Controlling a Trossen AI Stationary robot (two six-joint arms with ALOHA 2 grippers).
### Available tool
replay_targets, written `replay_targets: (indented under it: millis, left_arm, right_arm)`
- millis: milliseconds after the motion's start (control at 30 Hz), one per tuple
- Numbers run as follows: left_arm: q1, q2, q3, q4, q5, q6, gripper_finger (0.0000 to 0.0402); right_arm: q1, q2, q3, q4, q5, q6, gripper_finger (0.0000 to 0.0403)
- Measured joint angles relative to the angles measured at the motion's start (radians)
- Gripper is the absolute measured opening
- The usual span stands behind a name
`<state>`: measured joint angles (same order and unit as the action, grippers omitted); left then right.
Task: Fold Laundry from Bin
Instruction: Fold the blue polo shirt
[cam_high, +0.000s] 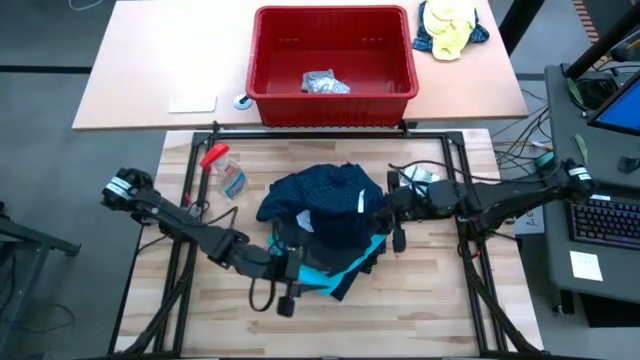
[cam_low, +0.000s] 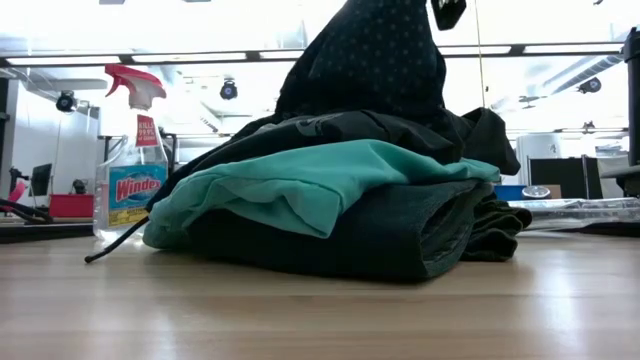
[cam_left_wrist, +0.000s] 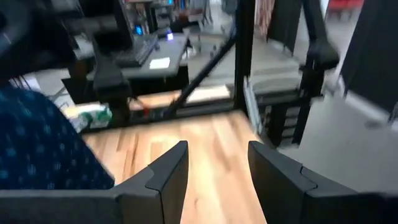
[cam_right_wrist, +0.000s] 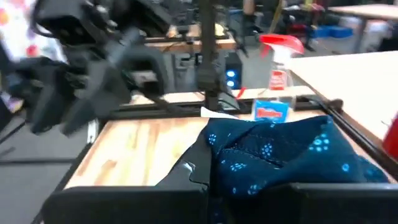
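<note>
Slippage worries us; our right gripper (cam_high: 392, 205), clamped on the navy dotted soft garment (cam_high: 325, 200) lifted over the folded stack (cam_high: 330, 265) mid-table, could topple it; left gripper (cam_left_wrist: 214, 171) gapes empty beside; red plastic bin (cam_high: 333, 95) sits beyond.

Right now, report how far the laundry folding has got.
Done: folded clothes are stacked on the wooden table, black garment on top. In hand: the right gripper is shut on the navy dotted shirt, lifting it; the left gripper is open, empty. Left: one light grey piece in the red bin.
</note>
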<state>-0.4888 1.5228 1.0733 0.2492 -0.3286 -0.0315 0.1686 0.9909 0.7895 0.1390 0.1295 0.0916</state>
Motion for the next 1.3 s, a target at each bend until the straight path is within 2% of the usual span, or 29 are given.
replay_targets:
  millis: [200, 400, 567, 700, 967, 1300]
  left_arm:
    - [-0.043, 0.014, 0.040, -0.004, -0.005, -0.027, 0.0151]
    - [-0.055, 0.026, 0.045, -0.025, -0.005, -0.034, 0.0151]
    - [-0.057, 0.038, 0.045, -0.099, -0.005, -0.035, 0.0151]
    - [-0.057, 0.040, 0.044, -0.172, -0.007, -0.063, 0.0151]
    - [-0.084, 0.048, 0.031, -0.209, -0.159, -0.120, 0.0151]
    - [-0.119, 0.048, -0.008, -0.178, -0.162, -0.207, 0.0151]
  right_arm:
    - [0.104, 0.017, -0.020, 0.001, 0.014, 0.052, 0.0009]
    - [0.206, 0.058, -0.020, 0.008, 0.153, 0.028, 0.0009]
    - [0.245, 0.101, -0.020, 0.045, 0.170, -0.003, 0.0009]
    - [0.252, 0.129, -0.020, 0.107, 0.167, -0.023, 0.0009]
    - [0.250, 0.152, -0.011, 0.143, 0.194, -0.052, 0.0010]
    - [0.250, 0.151, 0.024, 0.136, 0.196, -0.073, 0.0012]
